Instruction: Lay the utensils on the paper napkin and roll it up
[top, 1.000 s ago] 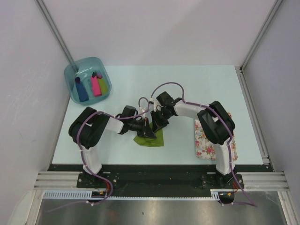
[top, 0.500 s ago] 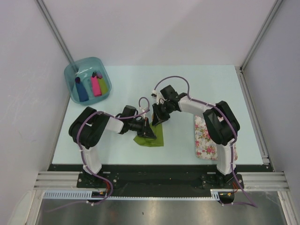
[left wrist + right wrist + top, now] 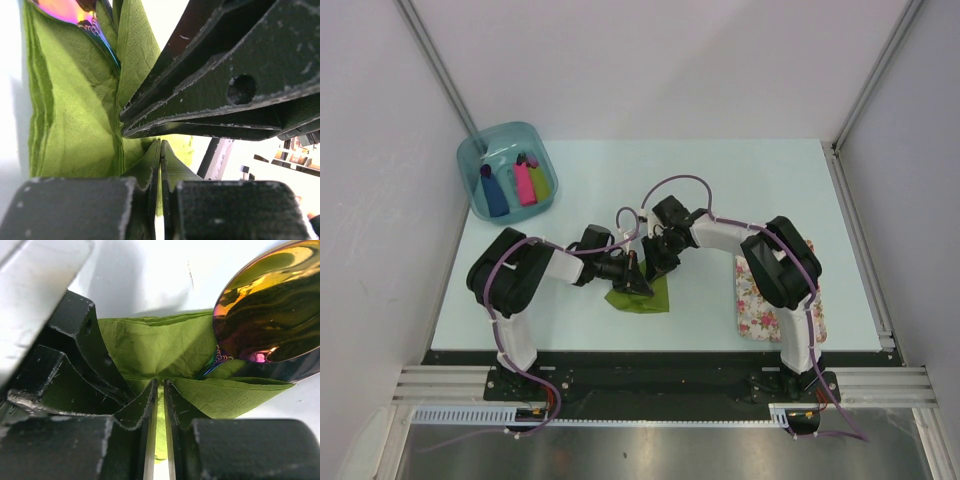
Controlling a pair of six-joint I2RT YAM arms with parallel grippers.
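Pale table (image 3: 740,190) carries the paper napkin (image 3: 645,297) at lower centre, an iridescent spoon (image 3: 270,310) among its folds. The left gripper (image 3: 160,152) and right gripper (image 3: 160,390) each pinch a thin fold. The paper looks soft and tearable and the metal slick, so layered edges are likely the best hold.
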